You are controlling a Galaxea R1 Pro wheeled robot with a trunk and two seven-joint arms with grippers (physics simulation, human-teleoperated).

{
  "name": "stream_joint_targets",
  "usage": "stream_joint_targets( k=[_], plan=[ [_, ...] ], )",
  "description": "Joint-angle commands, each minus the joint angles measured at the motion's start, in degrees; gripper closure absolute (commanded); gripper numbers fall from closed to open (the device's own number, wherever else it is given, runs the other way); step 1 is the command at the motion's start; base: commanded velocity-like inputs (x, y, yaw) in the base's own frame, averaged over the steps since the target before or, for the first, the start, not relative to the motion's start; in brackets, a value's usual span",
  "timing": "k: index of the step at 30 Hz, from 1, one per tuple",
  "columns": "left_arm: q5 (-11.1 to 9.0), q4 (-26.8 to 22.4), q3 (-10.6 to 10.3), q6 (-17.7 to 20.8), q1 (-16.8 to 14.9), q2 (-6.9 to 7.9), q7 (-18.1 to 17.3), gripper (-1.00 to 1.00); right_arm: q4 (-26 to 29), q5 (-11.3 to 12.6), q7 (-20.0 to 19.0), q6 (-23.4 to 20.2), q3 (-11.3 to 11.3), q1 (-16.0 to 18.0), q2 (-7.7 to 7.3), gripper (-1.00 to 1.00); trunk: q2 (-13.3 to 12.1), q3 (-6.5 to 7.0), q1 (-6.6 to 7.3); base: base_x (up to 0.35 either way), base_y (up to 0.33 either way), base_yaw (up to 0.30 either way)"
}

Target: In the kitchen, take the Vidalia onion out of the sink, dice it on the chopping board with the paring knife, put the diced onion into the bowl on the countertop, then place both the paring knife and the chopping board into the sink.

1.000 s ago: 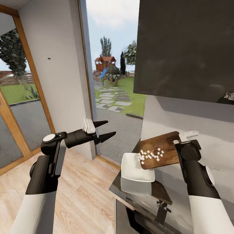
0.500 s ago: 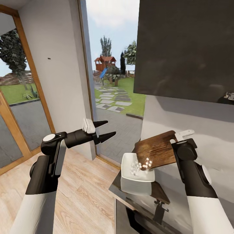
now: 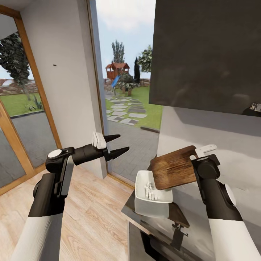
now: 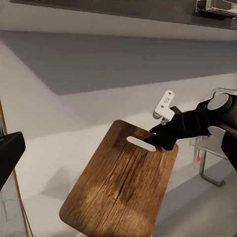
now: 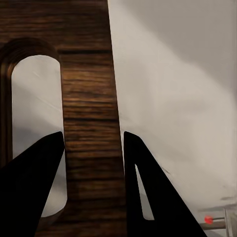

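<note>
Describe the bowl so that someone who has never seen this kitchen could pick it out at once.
Start at the glossy grey countertop at the lower right of the head view, beside the glass door. At its near corner sits the bowl, under the tilted chopping board that the right tool holds. It is the only white, squarish dish there, with small white onion pieces inside.

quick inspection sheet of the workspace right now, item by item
surface: glossy grey countertop, bowl resting on it
job's things: chopping board tilted over the white bowl; diced onion in the bowl; board face bare
clutter: nothing seen
grippers: right gripper shut on the board by its slot handle; left gripper open, empty, apart from the counter
cables: nothing seen
surroundings: dark wall cabinet, glass door to garden, wooden floor
</note>
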State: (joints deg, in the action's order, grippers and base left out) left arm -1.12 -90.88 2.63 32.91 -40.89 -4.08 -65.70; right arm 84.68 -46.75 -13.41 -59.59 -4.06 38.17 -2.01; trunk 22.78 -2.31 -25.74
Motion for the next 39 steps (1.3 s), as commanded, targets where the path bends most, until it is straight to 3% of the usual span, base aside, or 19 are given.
stream_joint_targets(
  k=[1,12,19,27,31,33,35,37,39],
  plan=[
    [-0.11,0.0,0.1,0.59,-0.06,-0.05,-0.22,-1.0,0.05,-0.62,-0.57,-0.18,0.01,0.06,-0.02,1.0,0.14,-0.14,-0.04,0.0,0.0,0.0],
    [-0.11,0.0,0.08,0.6,-0.06,-0.05,-0.22,-1.0,0.05,-0.63,-0.59,-0.18,-0.63,0.08,-0.02,1.0,0.14,0.17,-0.04,0.0,0.0,0.0],
    [-0.09,0.0,0.04,0.58,-0.06,-0.05,-0.22,-1.0,0.05,-0.57,-0.65,-0.15,-3.45,0.15,-0.1,1.0,0.14,0.34,-0.04,0.0,0.0,0.0],
    [-0.1,0.08,0.05,0.58,-0.06,-0.05,-0.22,-1.0,0.05,-0.5,-1.0,0.35,-10.84,0.16,-0.41,1.0,0.14,0.34,-0.04,0.0,0.0,0.0],
    [-0.1,0.08,0.02,0.58,-0.06,-0.05,-0.22,-1.0,0.05,-0.27,-2.69,0.55,-13.47,0.15,-0.67,1.0,0.14,0.34,-0.04,0.0,0.0,0.0],
    [-0.11,0.08,0.01,0.58,-0.06,-0.05,-0.22,-1.0,0.05,-0.17,-4.82,0.67,-16.18,0.15,-0.9,1.0,0.14,0.34,-0.04,0.0,0.0,0.0],
    [-0.1,0.08,0.01,0.58,-0.06,-0.05,-0.22,-1.0,0.05,-0.06,-9.53,0.75,-21.33,0.15,-1.11,1.0,0.14,0.34,-0.04,0.0,0.0,0.0],
    [-0.1,0.08,0.01,0.58,-0.06,-0.05,-0.22,-1.0,0.05,-0.04,-13.15,0.81,-23.91,0.15,-1.52,1.0,0.14,0.34,-0.04,0.0,0.0,0.0],
    [-0.11,0.08,0.04,0.58,-0.06,-0.06,-0.22,-1.0,0.05,0.01,-17.99,0.85,-26.18,0.15,-3.0,1.0,0.14,0.34,-0.04,0.0,0.0,0.0]
  ],
)
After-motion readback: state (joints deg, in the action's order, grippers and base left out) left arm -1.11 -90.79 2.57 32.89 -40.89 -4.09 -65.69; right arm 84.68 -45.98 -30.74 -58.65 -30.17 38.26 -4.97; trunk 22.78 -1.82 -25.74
